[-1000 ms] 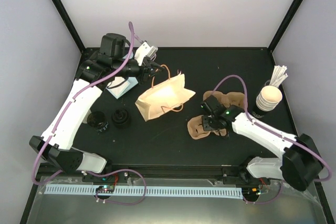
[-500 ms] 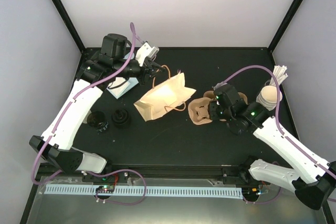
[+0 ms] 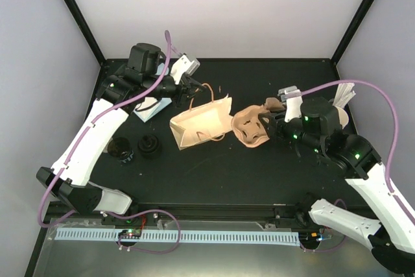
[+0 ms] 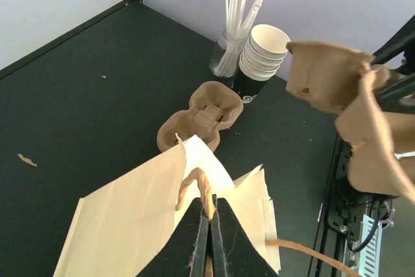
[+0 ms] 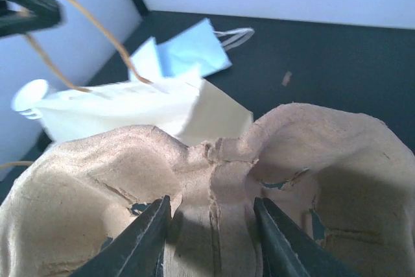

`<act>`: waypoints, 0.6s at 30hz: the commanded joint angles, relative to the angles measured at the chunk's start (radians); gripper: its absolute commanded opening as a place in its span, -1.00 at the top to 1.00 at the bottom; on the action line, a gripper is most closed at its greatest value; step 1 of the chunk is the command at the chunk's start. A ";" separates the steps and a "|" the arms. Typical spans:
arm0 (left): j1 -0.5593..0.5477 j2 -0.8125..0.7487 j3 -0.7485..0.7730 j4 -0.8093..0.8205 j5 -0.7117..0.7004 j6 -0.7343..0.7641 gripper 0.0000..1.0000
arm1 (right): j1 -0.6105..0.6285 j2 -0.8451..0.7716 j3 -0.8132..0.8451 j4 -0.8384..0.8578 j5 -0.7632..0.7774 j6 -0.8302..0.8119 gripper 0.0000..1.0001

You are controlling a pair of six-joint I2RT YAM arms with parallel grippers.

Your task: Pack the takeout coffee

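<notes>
The left hand [image 4: 209,225] is pressed together on the brown rope handle [image 4: 194,189] of a tan paper bag [image 3: 201,124], at the bag's open top edge. The bag stands upright on the black bench [image 3: 214,186], near the middle and toward the back. In the left wrist view the two fingers [image 4: 181,244] meet tip to tip with the cord caught between them.

The right hand [image 5: 211,225] pinches a brown pulp two-cup carrier [image 3: 251,126] across its middle ridge, one finger [image 5: 146,238] on each side. The carrier is tilted and off the bench, just to the right of the bag's mouth and apart from it.

A second pulp carrier [image 4: 201,115] lies flat on the bench to the right of the bag. In the overhead view it is mostly hidden by the right arm. Beyond it, at the right rear, stands a nested stack of paper cups [image 4: 262,53], with white wrapped straws [image 4: 237,17] upright in a clear holder [image 4: 224,63] touching the stack.

A pale blue bag [image 5: 188,50] lies flat behind the tan bag, under the left arm. Two black round pieces [image 3: 149,147] sit on the left side of the bench beside that arm.

The single takeout coffee cup cannot be picked out with any certainty in these views, so its place cannot be told.
</notes>
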 commanded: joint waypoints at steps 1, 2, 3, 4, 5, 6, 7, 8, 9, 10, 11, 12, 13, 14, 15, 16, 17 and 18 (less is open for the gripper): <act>-0.010 -0.006 0.011 -0.020 -0.014 0.020 0.97 | 0.002 0.005 0.040 0.092 -0.172 -0.063 0.25; -0.011 -0.006 0.011 -0.021 -0.016 0.020 0.97 | 0.001 0.004 0.042 0.115 -0.205 -0.061 0.25; -0.013 -0.006 0.011 -0.022 -0.017 0.020 0.97 | 0.002 0.004 0.042 0.140 -0.236 -0.056 0.25; -0.013 -0.007 0.011 -0.021 -0.017 0.020 0.97 | 0.002 0.006 0.042 0.166 -0.265 -0.052 0.25; -0.015 -0.007 0.011 -0.022 -0.017 0.020 0.97 | 0.002 0.009 0.041 0.194 -0.303 -0.047 0.25; -0.014 -0.008 0.012 -0.021 -0.019 0.018 0.97 | 0.002 0.013 0.041 0.218 -0.336 -0.043 0.25; -0.016 -0.008 0.013 -0.021 -0.020 0.017 0.97 | 0.002 0.017 0.039 0.250 -0.374 -0.035 0.25; -0.016 -0.007 0.014 -0.021 -0.020 0.016 0.97 | 0.002 0.022 0.033 0.283 -0.411 -0.025 0.25; -0.018 -0.006 0.014 -0.021 -0.022 0.016 0.97 | 0.002 0.027 0.028 0.318 -0.447 -0.014 0.25; -0.017 -0.006 0.014 -0.023 -0.022 0.016 0.97 | 0.001 0.029 0.021 0.354 -0.484 0.001 0.25; -0.019 -0.006 0.015 -0.022 -0.025 0.016 0.97 | 0.002 0.032 0.014 0.386 -0.511 0.015 0.25; -0.019 -0.006 0.015 -0.023 -0.027 0.016 0.97 | 0.002 0.034 0.007 0.419 -0.533 0.029 0.25; -0.020 -0.006 0.016 -0.024 -0.028 0.016 0.97 | 0.002 0.036 0.001 0.446 -0.551 0.040 0.25; -0.019 -0.007 0.016 -0.023 -0.029 0.016 0.97 | 0.002 0.041 -0.002 0.466 -0.562 0.049 0.24; -0.020 -0.007 0.018 -0.024 -0.030 0.016 0.97 | 0.002 0.046 -0.003 0.480 -0.570 0.054 0.25; -0.020 -0.006 0.018 -0.024 -0.030 0.014 0.97 | 0.002 0.053 -0.005 0.493 -0.579 0.057 0.25; -0.021 -0.007 0.019 -0.023 -0.030 0.014 0.97 | 0.002 0.058 -0.007 0.508 -0.587 0.060 0.25; -0.021 -0.007 0.020 -0.023 -0.031 0.013 0.97 | 0.001 0.065 -0.014 0.525 -0.596 0.069 0.25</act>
